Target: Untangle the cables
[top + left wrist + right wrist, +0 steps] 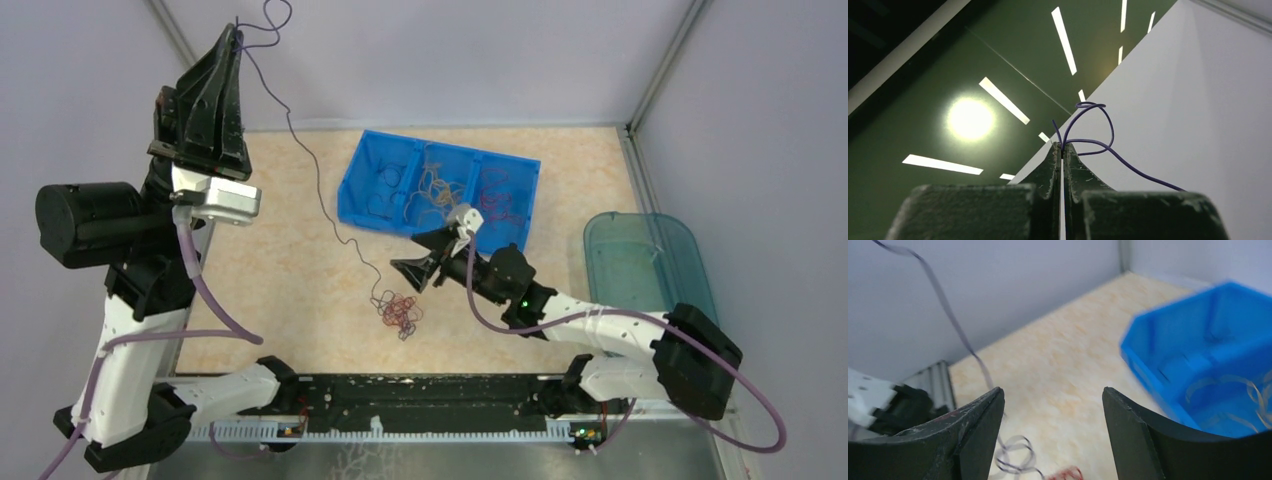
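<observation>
Open tabletop [280, 265] left of slanting purple cable [956, 322] and blue bin [360, 195]

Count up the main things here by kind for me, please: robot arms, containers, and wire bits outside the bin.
Robot arms: 2 (left arm, right arm)
Blue bin: 1
Clear teal tray: 1
Loose wire tangle: 1
Purple strand rising from it: 1
Total: 6

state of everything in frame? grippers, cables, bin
left gripper, shut on the purple cable, raised high.
right gripper, open, empty, hovering near the bin.
purple cable, running from the left gripper down to the tangle.
tangle, red and dark, knotted, lying on the table.
blue bin, upright, loose cables in all three compartments.
</observation>
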{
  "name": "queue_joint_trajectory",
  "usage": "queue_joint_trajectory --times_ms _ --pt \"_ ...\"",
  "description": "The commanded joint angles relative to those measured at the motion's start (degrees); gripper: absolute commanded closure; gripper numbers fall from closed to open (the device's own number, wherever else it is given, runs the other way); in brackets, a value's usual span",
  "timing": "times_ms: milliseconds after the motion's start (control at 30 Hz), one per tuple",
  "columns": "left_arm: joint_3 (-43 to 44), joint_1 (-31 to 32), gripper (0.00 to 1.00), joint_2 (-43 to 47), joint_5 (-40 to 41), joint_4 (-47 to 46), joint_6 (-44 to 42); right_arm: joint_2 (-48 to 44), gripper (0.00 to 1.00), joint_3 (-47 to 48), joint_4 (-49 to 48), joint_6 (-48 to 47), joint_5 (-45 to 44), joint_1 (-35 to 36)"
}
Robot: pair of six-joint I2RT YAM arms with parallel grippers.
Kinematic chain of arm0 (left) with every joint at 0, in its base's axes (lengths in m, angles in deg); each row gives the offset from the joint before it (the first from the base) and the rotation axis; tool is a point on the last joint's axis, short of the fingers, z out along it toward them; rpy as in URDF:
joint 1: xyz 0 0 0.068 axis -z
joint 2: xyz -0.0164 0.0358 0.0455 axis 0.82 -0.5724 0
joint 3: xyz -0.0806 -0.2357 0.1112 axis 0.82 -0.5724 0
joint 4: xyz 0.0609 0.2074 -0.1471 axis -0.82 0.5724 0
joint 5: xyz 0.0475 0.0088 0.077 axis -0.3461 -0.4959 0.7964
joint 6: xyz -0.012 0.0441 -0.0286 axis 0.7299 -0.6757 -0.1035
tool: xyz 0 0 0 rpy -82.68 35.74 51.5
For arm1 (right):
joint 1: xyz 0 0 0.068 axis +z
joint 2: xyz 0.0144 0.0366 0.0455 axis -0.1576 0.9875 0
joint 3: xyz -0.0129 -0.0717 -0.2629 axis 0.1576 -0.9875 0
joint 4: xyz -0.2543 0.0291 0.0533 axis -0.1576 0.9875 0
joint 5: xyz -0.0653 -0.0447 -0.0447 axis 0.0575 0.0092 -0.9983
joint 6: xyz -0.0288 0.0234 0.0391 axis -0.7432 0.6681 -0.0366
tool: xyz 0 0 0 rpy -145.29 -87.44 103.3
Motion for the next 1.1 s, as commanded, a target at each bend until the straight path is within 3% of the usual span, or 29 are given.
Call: queue_joint_trajectory --times_ms 0,233,400,733,1067 --pt "1.3 0.3 1.00 -0.3 -1.4 3.0 1.9 3.5 0.26 12.8 -2.9 -3.7 11.8 3.9" --pt "5.3 0.3 1.00 -2.3 -1.8 4.4 1.3 13.2 0.27 18.8 -7.5 -1.8 14.5 6.7" --pt "7.9 0.3 1.00 -3.6 -2.3 4.2 0.4 18.3 0.34 18.8 -7.9 -0.7 13.1 6.6" --pt "15.0 0.3 1.00 -7.1 -4.9 -0.9 -8.4 27.5 0.47 13.2 -10.4 1.5 1.5 6.6" --pt "25.5 0.3 1.00 -12.4 -8.6 -5.4 -18.7 37.1 0.44 5.5 -18.8 9.2 -10.5 6.6"
